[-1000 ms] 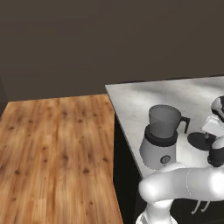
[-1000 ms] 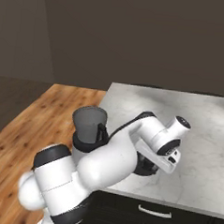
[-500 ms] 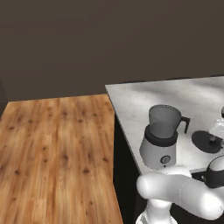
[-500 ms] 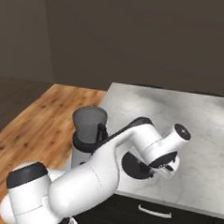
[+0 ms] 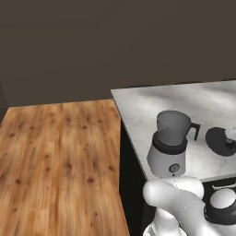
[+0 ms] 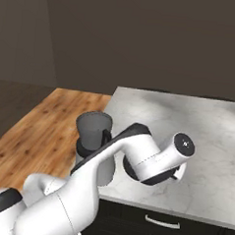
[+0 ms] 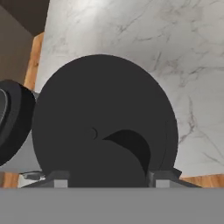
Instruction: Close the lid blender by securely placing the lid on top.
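One blender (image 5: pixel 169 144), lower right of the left base view: silver-grey base with a small dial, black collar, translucent grey jar with its mouth open, black handle toward frame right. It stands near the front edge of the marble worktop (image 5: pixel 184 101).

One lid (image 5: pixel 223 140), at the right edge of the same view: flat black disc held tilted just above the worktop, just beside the blender on its handle side, not touching it.

Right base view: blender (image 6: pixel 94 138) at centre left, partly behind the white arm; the lid is hidden there by the arm's forearm and wrist, which reach low over the worktop (image 6: pixel 207 130) at centre right.

Hand view: the lid (image 7: pixel 103 120) close up at centre, its dark knob low in the frame; the blender's black collar (image 7: pixel 11 120) at the left edge.

One claw (image 7: pixel 106 179), bottom centre of the hand view: tips either side of the knob. They hold the lid by it.

Wooden floor (image 5: pixel 55 156) on the left of the left base view.
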Tool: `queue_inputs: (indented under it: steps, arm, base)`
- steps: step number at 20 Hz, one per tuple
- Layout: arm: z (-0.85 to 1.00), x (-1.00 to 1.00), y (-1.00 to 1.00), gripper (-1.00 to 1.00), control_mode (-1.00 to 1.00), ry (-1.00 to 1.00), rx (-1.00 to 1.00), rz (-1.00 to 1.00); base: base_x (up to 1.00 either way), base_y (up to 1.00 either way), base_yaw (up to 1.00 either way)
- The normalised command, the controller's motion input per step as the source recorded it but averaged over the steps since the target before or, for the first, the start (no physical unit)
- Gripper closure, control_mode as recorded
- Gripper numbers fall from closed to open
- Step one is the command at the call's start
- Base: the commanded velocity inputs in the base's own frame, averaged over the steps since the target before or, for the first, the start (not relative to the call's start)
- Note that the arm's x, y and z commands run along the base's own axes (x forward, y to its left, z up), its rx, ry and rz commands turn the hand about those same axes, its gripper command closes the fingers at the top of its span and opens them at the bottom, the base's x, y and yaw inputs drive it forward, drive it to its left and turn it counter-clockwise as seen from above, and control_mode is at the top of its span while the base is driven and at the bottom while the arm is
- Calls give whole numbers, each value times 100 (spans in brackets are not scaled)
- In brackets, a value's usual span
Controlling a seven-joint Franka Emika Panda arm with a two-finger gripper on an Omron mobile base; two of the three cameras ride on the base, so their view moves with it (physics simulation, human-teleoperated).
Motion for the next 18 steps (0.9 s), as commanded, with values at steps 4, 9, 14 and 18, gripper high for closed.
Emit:
queue_inputs:
  steps: [4,9,14,18]
  arm:
    - [60,-18,11,100,-100,-16,-3,0]
    - [58,-10,15,100,-100,-12,-2,0]
    - [51,0,15,100,-100,-10,-1,2]
    - [44,0,15,100,-100,-7,0,7]
  base:
    - [0,0,0]
    - [0,0,0]
    - [0,0,0]
    - [0,0,0]
